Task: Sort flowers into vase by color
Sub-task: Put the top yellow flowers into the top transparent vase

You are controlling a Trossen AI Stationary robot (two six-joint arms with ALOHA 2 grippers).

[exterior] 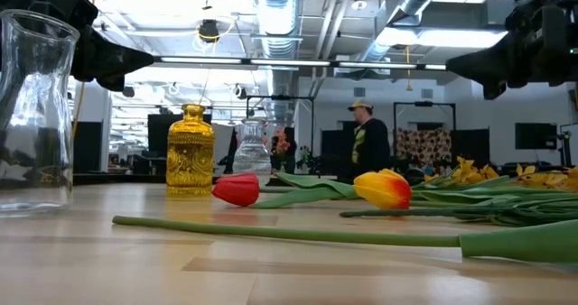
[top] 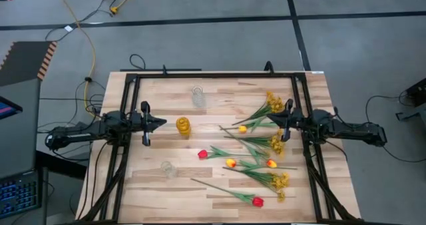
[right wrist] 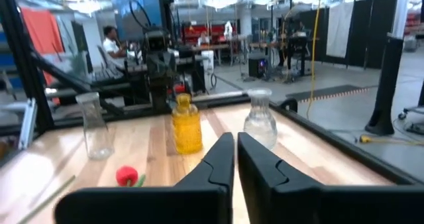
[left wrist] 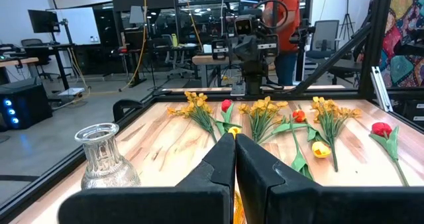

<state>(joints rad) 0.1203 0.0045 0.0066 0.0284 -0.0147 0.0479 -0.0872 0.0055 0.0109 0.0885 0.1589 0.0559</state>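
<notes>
Both grippers, left [top: 162,123] and right [top: 271,119], hover nearly closed, empty; flowers [top: 256,147] are light, floppy: pinch mid-stem.

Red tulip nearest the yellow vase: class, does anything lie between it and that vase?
Nothing visible does. The red tulip lies on bare wood beside the yellow vase, bloom toward it; the other flowers lie on its far side.

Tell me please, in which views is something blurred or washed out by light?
Low view: the green stem nearest the camera is soft, and the ceiling lights glare. Right wrist view: the red tulip and table edge look smeared, and the ceiling is overexposed. High view: even light, faint shadows.
</notes>
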